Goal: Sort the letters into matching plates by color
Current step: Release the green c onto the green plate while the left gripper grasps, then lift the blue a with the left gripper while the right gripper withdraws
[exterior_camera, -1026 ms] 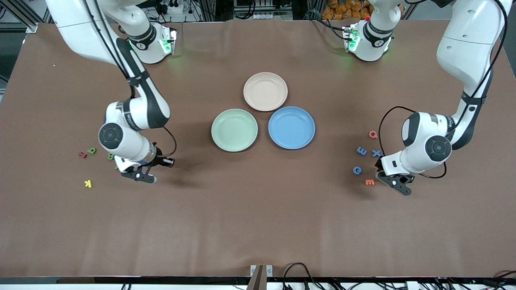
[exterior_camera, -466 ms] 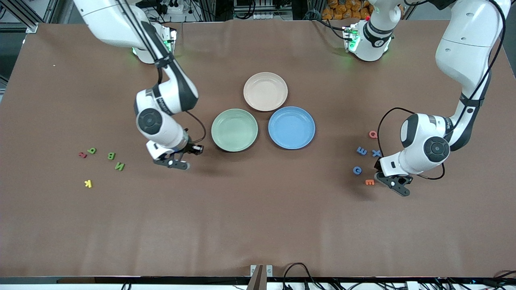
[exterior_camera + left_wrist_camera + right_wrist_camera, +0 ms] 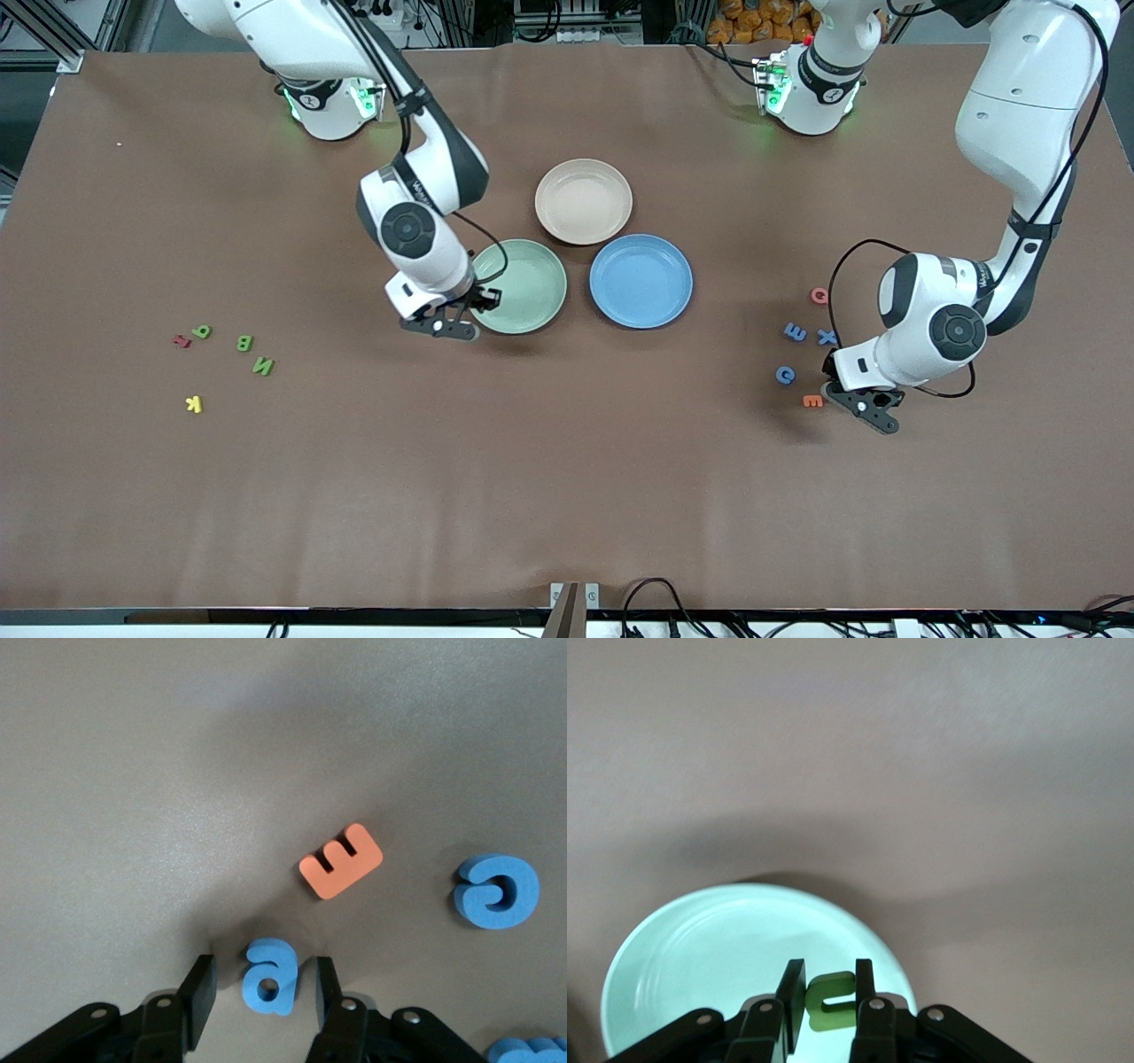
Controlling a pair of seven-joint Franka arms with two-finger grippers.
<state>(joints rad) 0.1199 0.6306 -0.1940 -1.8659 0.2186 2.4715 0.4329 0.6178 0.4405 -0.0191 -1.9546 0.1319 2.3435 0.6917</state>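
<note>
Table: brown table (image 3: 567, 478) carried three plates in the middle and loose letters toward both ends.
Plates: green plate (image 3: 523, 282) and blue plate (image 3: 640, 280) stood side by side; a beige plate (image 3: 584, 201) stood farther from the camera.
Right claw: right claw (image 3: 826, 1003) was over the rim of the green plate, pinching a green letter (image 3: 831, 999) between its fingers.
Left claw: left claw (image 3: 263, 988) was low at the table, its fingers spread on both sides of a blue letter (image 3: 271, 975), not seen touching it.
Other blue letters: three (image 3: 796, 332) lay near the left claw, with an orange E (image 3: 340, 860) and a red one (image 3: 819, 295) among them.
Other green letters: three (image 3: 244, 343) lay toward the right arm's end, beside a yellow K (image 3: 193, 404).
Handling: letters looked light, a little soft, not fragile, probably not slippery.
Where to hold: I judged the two flat side faces best, across the narrow width.
</note>
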